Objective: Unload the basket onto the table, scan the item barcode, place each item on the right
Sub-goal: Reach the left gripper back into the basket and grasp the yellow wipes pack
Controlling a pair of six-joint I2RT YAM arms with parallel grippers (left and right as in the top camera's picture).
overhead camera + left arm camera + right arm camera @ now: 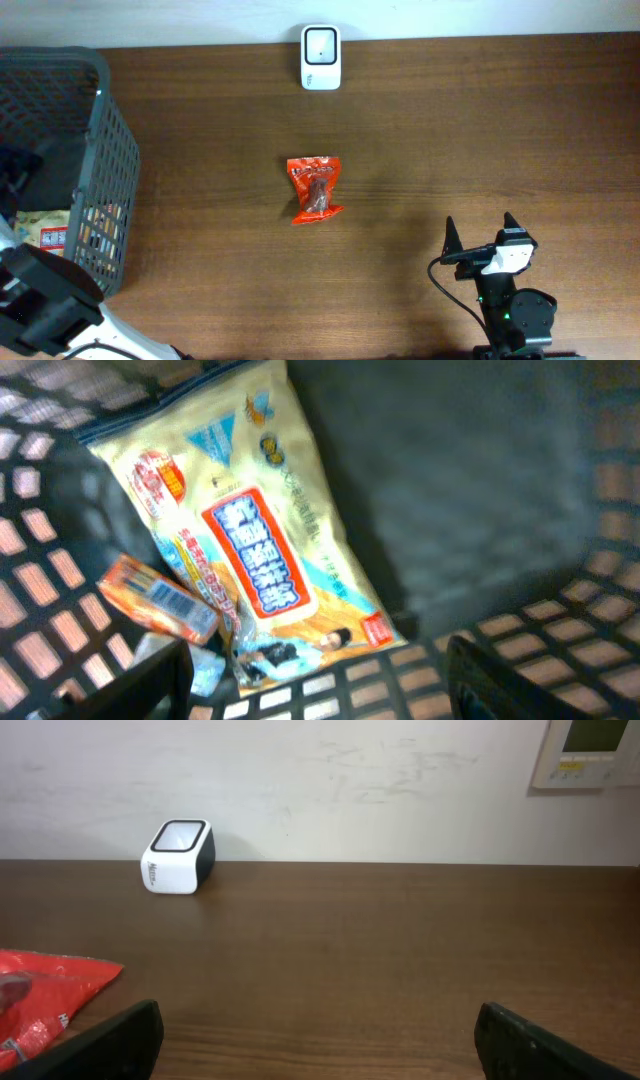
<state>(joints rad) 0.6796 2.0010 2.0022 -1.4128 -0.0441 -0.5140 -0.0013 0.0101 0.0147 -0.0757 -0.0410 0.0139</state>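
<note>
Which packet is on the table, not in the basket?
The red packet, alone on the table; the pale yellow packet lies inside the grey basket.

I have the scanner (pixel 321 58) at the far edge of the surface (pixel 450 130), about midway across. The snack packet (pixel 316 188) lies nearer, in line with it, around the middle. The basket (pixel 112 170) stands at the left edge; inside it a large pouch (pixel 270 530) lies with a small box (pixel 160 595) at one edge of it, and my left hand (pixel 320 680) is above them. My right hand (pixel 480 228) sits at the near right, well apart from the packet.
</note>
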